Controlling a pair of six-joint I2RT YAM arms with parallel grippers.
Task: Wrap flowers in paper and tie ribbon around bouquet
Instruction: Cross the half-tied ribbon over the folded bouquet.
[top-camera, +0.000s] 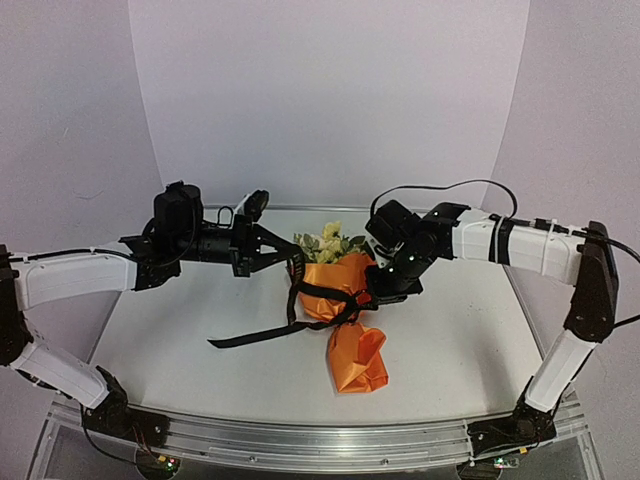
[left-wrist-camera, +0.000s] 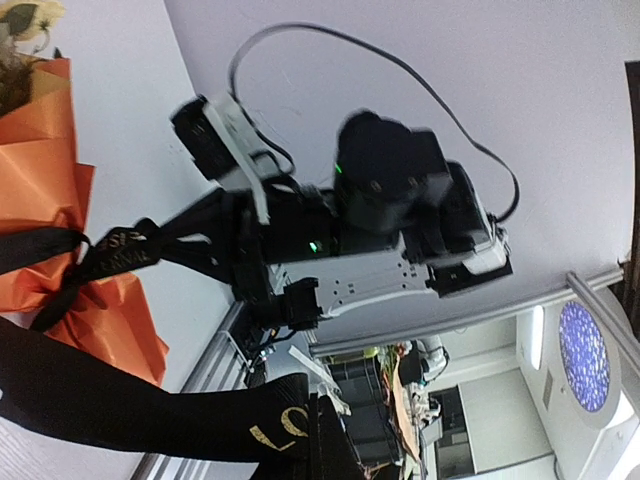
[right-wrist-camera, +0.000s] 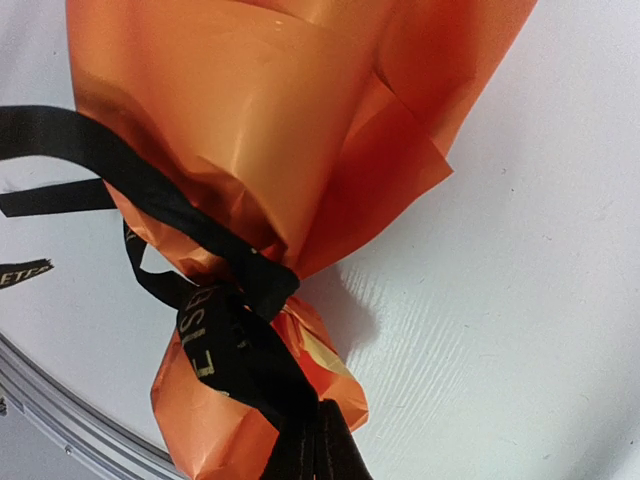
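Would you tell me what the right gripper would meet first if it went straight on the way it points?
Most likely the ribbon knot just ahead of the right gripper, which is shut on that ribbon, then the orange bouquet behind it; depth is unclear.

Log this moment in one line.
stage: tying | bouquet: wrapped, lying on table | ribbon: looped round its neck | left jaws: shut on ribbon | right jaws: shut on ribbon

The orange paper narrows to a cinched waist. The black lettered ribbon crosses this waist and runs down between the closed fingers of the right gripper. The white table lies beneath.
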